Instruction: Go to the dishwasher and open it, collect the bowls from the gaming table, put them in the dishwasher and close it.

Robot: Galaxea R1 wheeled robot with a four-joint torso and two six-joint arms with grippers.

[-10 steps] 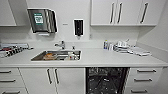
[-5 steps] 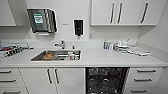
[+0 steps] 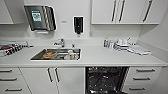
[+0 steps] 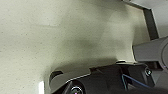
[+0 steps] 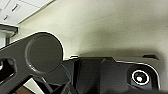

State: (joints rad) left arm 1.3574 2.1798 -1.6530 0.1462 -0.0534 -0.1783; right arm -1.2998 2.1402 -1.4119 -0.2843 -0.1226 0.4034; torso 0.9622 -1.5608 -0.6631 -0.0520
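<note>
The dishwasher (image 3: 106, 80) stands open under the white counter (image 3: 100, 58), right of the sink. Its dark inside with racks faces me, and its door is folded down towards the lower edge of the head view. The bowls and the gaming table are out of view. The left wrist view has pale speckled floor (image 4: 50, 32) above dark parts of my own body. The right wrist view has the same floor (image 5: 112, 25) behind my dark arm joint.
A steel sink (image 3: 37, 57) holds some dishes, with a tap (image 3: 60, 43) behind it. White dishes and bottles (image 3: 122, 45) crowd the counter's right end. Drawers (image 3: 143, 77) flank the dishwasher on the right and white cabinet doors (image 3: 52, 80) on the left. Wall cupboards (image 3: 120, 11) hang above.
</note>
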